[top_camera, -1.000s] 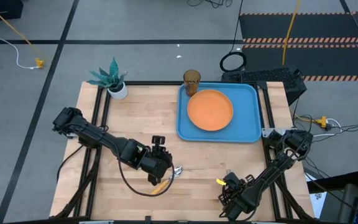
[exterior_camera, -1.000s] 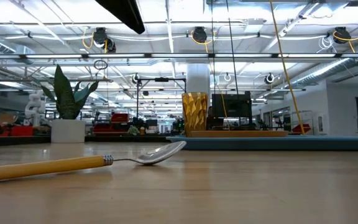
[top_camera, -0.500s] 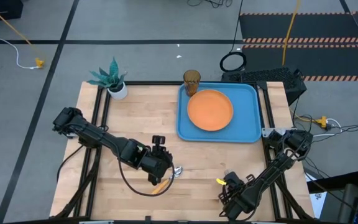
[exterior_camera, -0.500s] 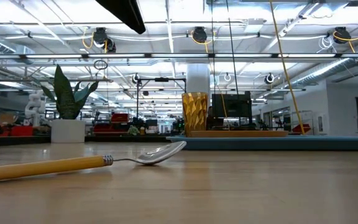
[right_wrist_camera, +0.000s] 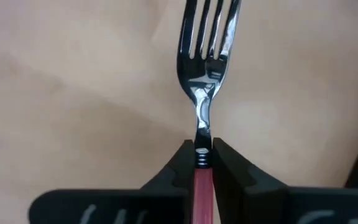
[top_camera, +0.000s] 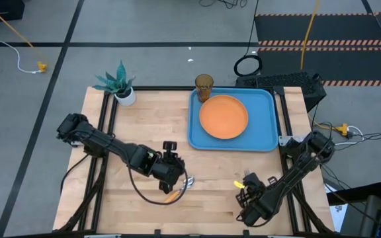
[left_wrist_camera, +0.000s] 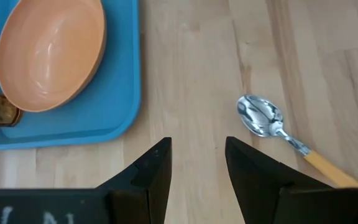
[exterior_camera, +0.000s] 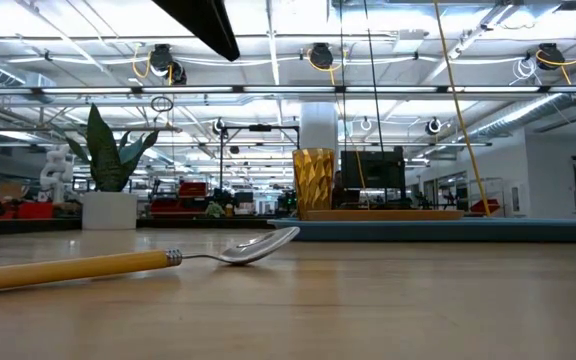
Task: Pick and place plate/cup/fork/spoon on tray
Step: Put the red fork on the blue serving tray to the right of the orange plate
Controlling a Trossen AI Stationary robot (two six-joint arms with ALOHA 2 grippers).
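The orange plate (top_camera: 223,116) lies on the blue tray (top_camera: 264,135) at the table's far right. The amber cup (top_camera: 204,86) stands at the tray's far left corner. The spoon (left_wrist_camera: 263,117) lies flat on the wood, with its orange-yellow handle (exterior_camera: 68,268) toward the near edge. My left gripper (left_wrist_camera: 197,162) hovers open just beside the spoon's bowl, touching nothing. My right gripper (top_camera: 247,187) is near the table's near right edge, shut on the fork (right_wrist_camera: 207,37). My right gripper pinches the fork between its two fingers at the top of the pinkish-red handle (right_wrist_camera: 202,177), where it meets the metal neck. The fingers lie along the fork. The neck and tines (right_wrist_camera: 208,25) stick out forward past the fingertips, over the wood.
A white pot with a green plant (top_camera: 120,84) stands at the table's far left corner. Bare wood lies between the two grippers and in front of the tray (left_wrist_camera: 123,93). The plate and cup leave the tray's right and near strips bare.
My right arm has shifted a little toward the table's far right, and a dark part of it now shows at the low view's top right corner. My left gripper has edged slightly toward the right over the spoon, which has stayed where it was.
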